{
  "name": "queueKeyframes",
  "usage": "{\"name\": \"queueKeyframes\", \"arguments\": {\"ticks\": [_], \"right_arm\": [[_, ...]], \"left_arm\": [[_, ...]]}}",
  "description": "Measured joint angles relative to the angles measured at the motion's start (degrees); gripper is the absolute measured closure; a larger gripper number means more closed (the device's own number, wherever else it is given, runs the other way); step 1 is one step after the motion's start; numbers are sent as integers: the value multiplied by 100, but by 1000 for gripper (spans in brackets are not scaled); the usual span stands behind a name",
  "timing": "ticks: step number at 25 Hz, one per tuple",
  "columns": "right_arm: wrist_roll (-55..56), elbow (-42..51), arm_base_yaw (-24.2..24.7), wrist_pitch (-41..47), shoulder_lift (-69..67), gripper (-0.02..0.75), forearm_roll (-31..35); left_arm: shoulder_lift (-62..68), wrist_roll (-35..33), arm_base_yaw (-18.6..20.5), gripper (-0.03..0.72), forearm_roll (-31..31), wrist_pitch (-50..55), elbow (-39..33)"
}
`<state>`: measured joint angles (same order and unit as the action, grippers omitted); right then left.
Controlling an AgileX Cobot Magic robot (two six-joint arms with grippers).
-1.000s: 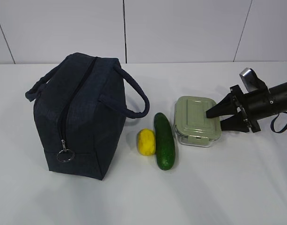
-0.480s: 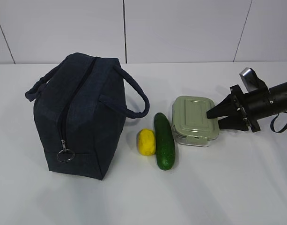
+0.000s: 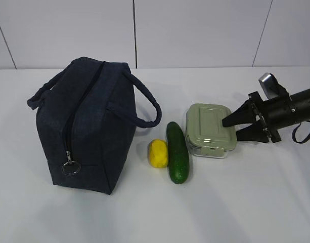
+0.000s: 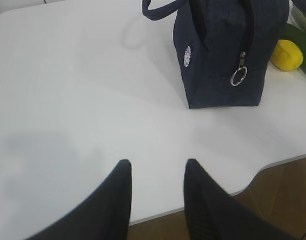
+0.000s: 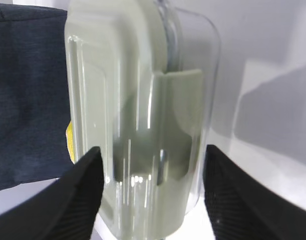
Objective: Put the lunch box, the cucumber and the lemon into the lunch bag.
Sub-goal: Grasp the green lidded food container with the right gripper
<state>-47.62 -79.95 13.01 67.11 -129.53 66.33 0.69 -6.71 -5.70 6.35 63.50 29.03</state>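
Note:
The navy lunch bag (image 3: 86, 126) stands on the left with its top zipper shut and the ring pull (image 3: 71, 168) hanging at its near end. To its right lie the yellow lemon (image 3: 158, 153), the dark green cucumber (image 3: 177, 152) and the green-lidded lunch box (image 3: 210, 130) in a row. My right gripper (image 3: 229, 129) reaches in from the right, open. Its fingers straddle the lunch box (image 5: 138, 125) at its right end, one over the lid and one beside the clear base (image 5: 153, 149). My left gripper (image 4: 157, 162) hangs open and empty over bare table, well short of the lunch bag (image 4: 222, 50).
The white table's front edge (image 4: 202, 202) runs just under the left fingers, with brown floor beyond it. A white panelled wall (image 3: 195, 30) closes off the back. Lemon (image 4: 286, 54) and cucumber (image 4: 303, 40) lie to the right of the bag.
The lunch box has slid a little to the left and the right gripper stayed in place. The right fingers closed somewhat and spread again. Left arm unchanged.

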Motion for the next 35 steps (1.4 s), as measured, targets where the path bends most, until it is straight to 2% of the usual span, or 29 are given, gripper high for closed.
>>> {"name": "queueKeyframes", "arguments": {"ticks": [14,28,35], "right_arm": [[-58,0,-244,-13,0,251,20],[-62,0,-253,36,-210,250,158],[-62,0,-253,36,-210,273,187]], "left_arm": [[0,0,0,449,5,0,0],[0,0,0,449,129,0,0],[0,0,0,449,139,0,0]]}}
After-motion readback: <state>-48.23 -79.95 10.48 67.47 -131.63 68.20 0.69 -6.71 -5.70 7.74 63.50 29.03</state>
